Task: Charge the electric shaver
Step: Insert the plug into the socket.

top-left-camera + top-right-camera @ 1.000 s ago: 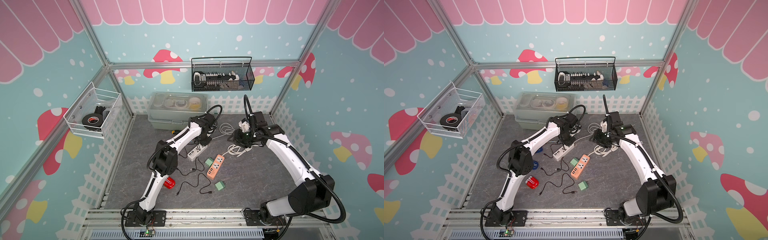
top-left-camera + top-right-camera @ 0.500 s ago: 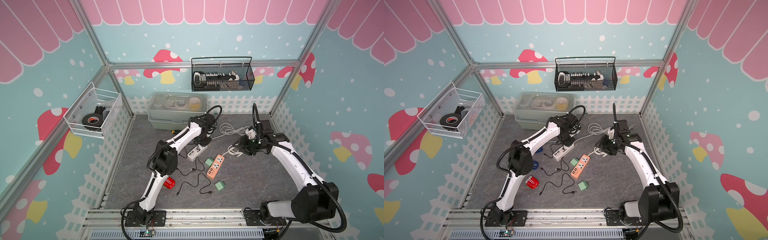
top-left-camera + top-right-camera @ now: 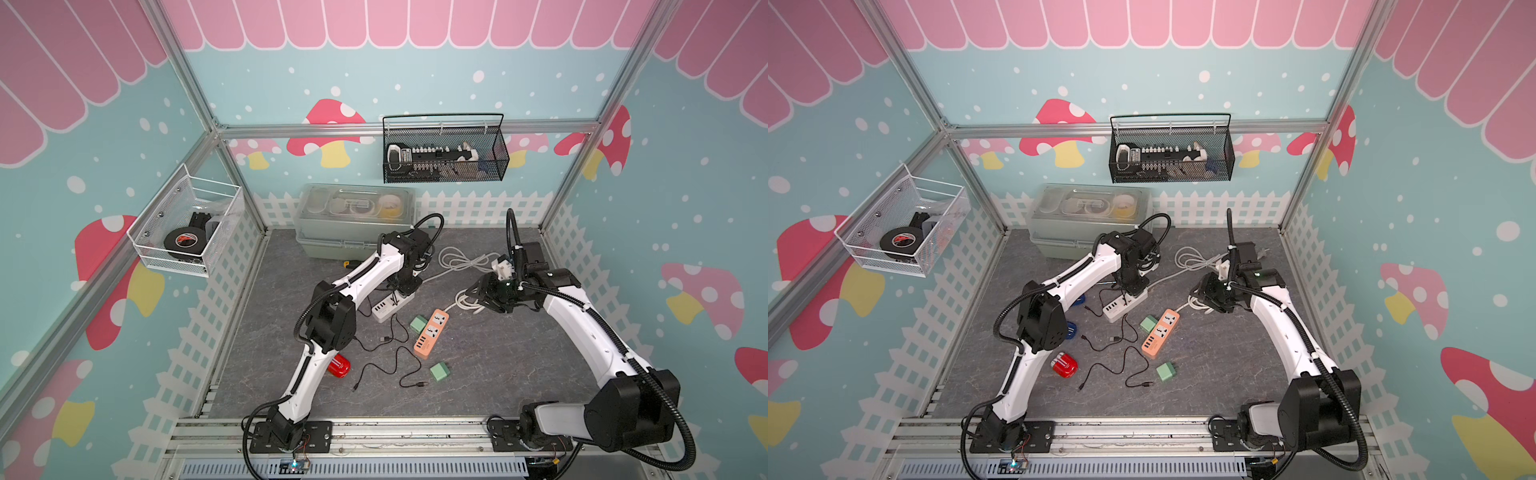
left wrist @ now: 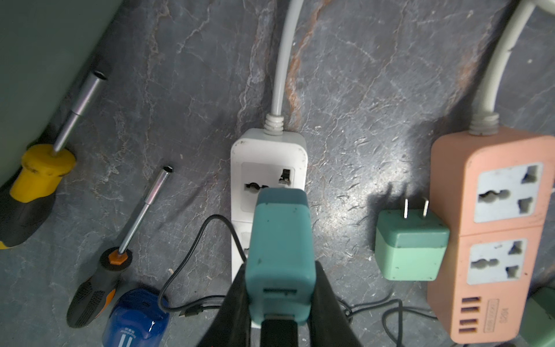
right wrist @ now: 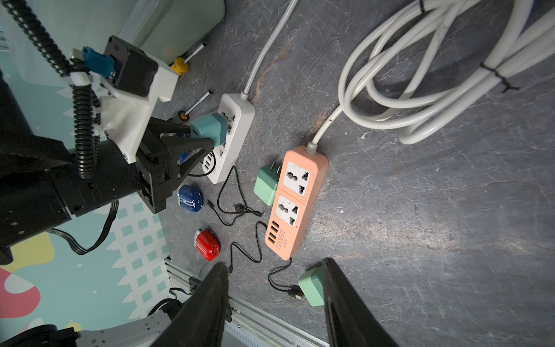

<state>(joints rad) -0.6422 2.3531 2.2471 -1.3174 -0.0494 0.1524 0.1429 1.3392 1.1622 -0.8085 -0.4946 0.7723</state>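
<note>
left gripper (image 4: 280, 270) clamped on teal charger block (image 4: 280, 237). block pressed against socket face of white power strip (image 4: 268, 150). pins hidden, so plugged in or not cannot be told. blue shaver (image 4: 136, 318) seen lying just beside white power strip, black cable (image 4: 192, 240) between them. red shaver (image 5: 207, 245) seen farther from white power strip, past blue one. orange power strip (image 5: 297, 195) laid near white power strip. right gripper (image 5: 274, 262) held well apart from white power strip, fingers wide apart, nothing in them.
</note>
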